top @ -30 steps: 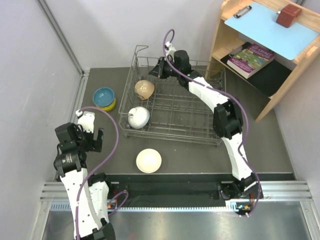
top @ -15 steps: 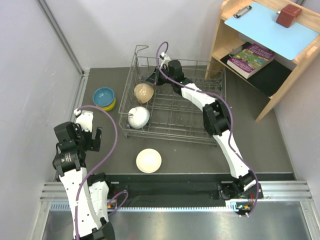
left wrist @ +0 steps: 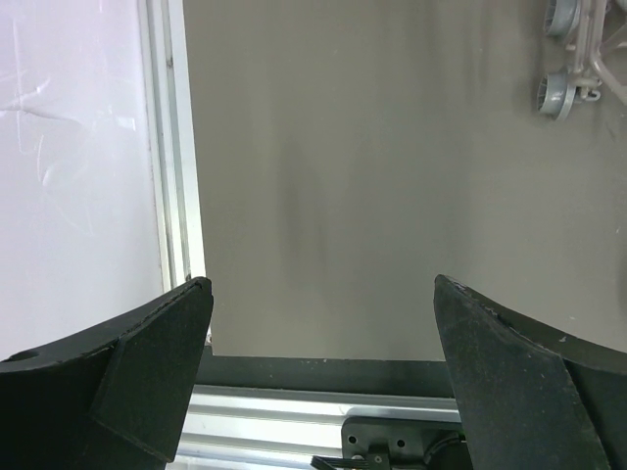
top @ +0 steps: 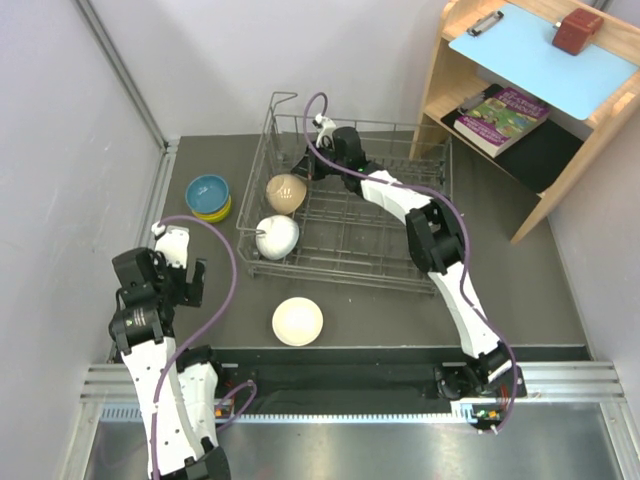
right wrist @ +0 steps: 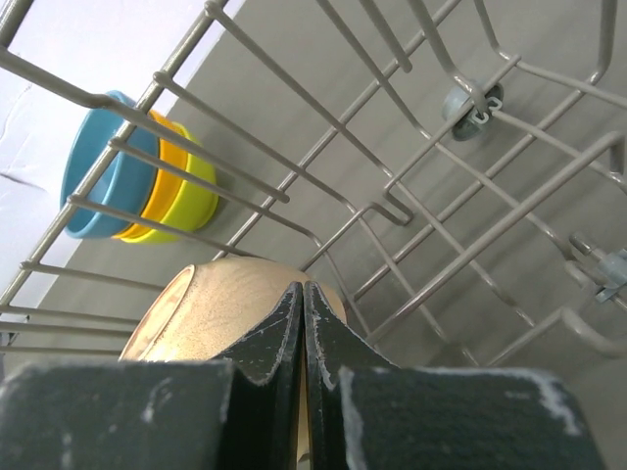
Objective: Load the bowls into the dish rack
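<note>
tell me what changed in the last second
The right gripper, shut, swung left and nearer across the rack, down to the tan bowl in it, which shifted slightly nearer. The left gripper, white bowl and bowl stack stayed put.

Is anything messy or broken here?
Nothing looks broken or spilled. One beige bowl sits alone on the table in front of the dish rack, and three stacked bowls wait left of it.
</note>
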Tool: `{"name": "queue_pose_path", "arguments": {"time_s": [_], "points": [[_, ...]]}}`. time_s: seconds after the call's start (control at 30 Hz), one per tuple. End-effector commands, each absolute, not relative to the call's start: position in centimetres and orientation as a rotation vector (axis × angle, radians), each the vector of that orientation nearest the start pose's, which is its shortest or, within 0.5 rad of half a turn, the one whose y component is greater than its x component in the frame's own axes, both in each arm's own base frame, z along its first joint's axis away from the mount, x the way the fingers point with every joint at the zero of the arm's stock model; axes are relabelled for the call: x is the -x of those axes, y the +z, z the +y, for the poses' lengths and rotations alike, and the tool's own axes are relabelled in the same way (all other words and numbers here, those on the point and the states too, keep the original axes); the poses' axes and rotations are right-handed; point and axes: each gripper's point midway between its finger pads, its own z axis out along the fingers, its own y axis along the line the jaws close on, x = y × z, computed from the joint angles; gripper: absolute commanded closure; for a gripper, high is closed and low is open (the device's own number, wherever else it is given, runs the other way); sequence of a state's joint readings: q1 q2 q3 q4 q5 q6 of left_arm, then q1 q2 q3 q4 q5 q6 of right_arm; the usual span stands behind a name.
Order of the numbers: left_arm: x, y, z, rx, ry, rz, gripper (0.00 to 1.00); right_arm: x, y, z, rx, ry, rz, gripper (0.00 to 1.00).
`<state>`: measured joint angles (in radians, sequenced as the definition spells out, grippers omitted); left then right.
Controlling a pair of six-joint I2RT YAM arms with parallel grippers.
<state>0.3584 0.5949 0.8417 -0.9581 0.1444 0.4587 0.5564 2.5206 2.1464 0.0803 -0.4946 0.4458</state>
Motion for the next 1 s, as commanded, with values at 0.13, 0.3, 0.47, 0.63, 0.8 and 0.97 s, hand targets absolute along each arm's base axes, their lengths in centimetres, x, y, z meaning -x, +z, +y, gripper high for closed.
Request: {"name": "queue_pose_path", "arguments": {"time_s": [0.13,0.3,0.47,0.63,0.8,0.97], "points": [[-18.4,19.9,5.9,-0.184,0.282,2.210,0.01,-49.4,15.8,45.2,0.561,1.140,1.953,1.00],[-18.6,20.4,5.4,-0.180,0.254,2.186,0.01,-48.3,16.4,45.6,0.598,1.145,1.941,1.00],[-18.4,20.2,5.4,-0.178,0.257,2.191,0.01,-49.7,19.1,45.7,0.615,1.081,1.851,1.00],[-18.4,20.2,5.4,-0.177,0.260,2.189,0.01,-50.0,19.7,46.3,0.633,1.085,1.819,0.99],[-18.4,20.1,5.5,-0.177,0.263,2.191,0.01,-49.5,20.0,47.2,0.730,1.014,1.770,0.99],[-18.5,20.0,5.6,-0.174,0.262,2.194,0.01,-49.0,19.9,47.5,0.789,1.002,1.763,0.99]]}}
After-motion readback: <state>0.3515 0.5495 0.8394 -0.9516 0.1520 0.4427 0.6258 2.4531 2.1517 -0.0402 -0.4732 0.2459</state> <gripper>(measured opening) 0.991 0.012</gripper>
